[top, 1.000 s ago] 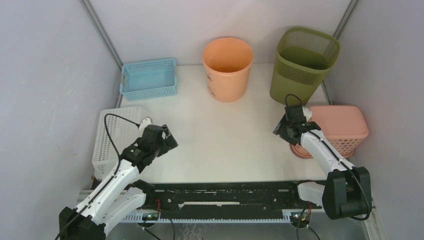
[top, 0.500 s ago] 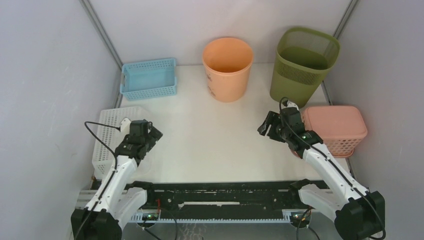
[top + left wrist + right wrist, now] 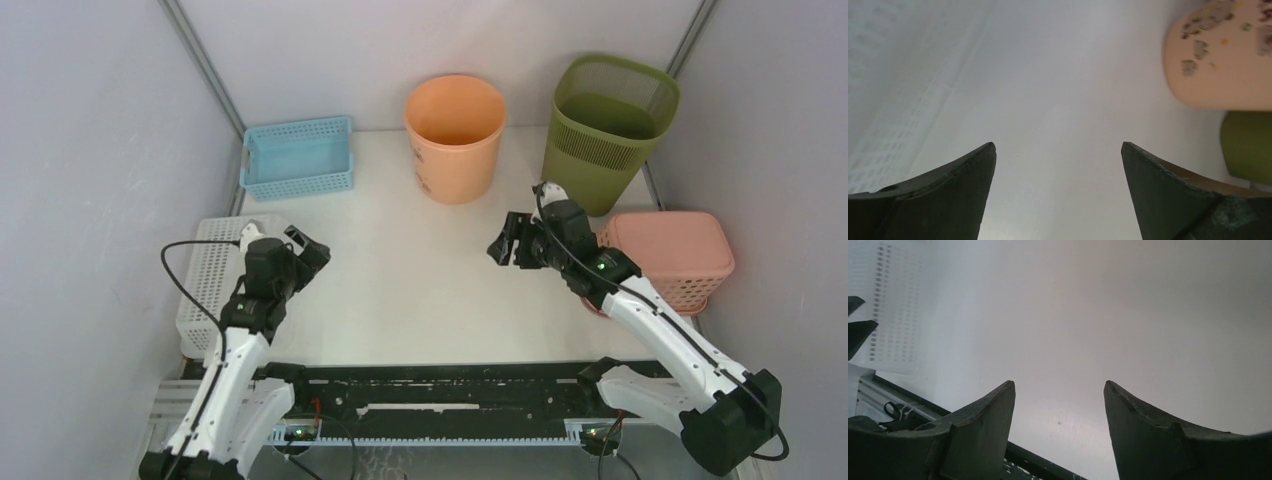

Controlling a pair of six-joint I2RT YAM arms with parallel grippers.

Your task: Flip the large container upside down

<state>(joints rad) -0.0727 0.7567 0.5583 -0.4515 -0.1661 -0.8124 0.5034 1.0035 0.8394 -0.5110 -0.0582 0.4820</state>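
The tall olive-green mesh plastic bin (image 3: 608,125) is, by my reading, the large container. It is standing upright, mouth up, at the far right corner of the white counter (image 3: 420,290), just behind a pink lattice plastic basket (image 3: 675,255) that appears to be lying mouth down. Nothing is touching the bin, so the turning-over is not yet begun.

The right gripper (image 3: 505,245) is hovering over the middle of the counter, near the bin but apart from it. Its jaws are standing wide and holding nothing, which the right wrist view confirms: only bare counter is showing between the fingers. I judge that it is being kept open to take the orange bucket's rim or wall.

The left gripper (image 3: 308,247) is hanging above the left side, also spread wide and empty. It is pointing toward the far right, since its wrist view is catching the round orange plastic bucket (image 3: 1220,55) and a sliver of the green bin. The bucket is standing upright at the back centre.

A shallow blue plastic basket (image 3: 297,157) is sitting at the back left, and a white perforated plastic tray (image 3: 215,285) is lying along the left edge beneath the left arm. Pale grey panels are enclosing the counter on three sides, with metal struts running up the far corners.
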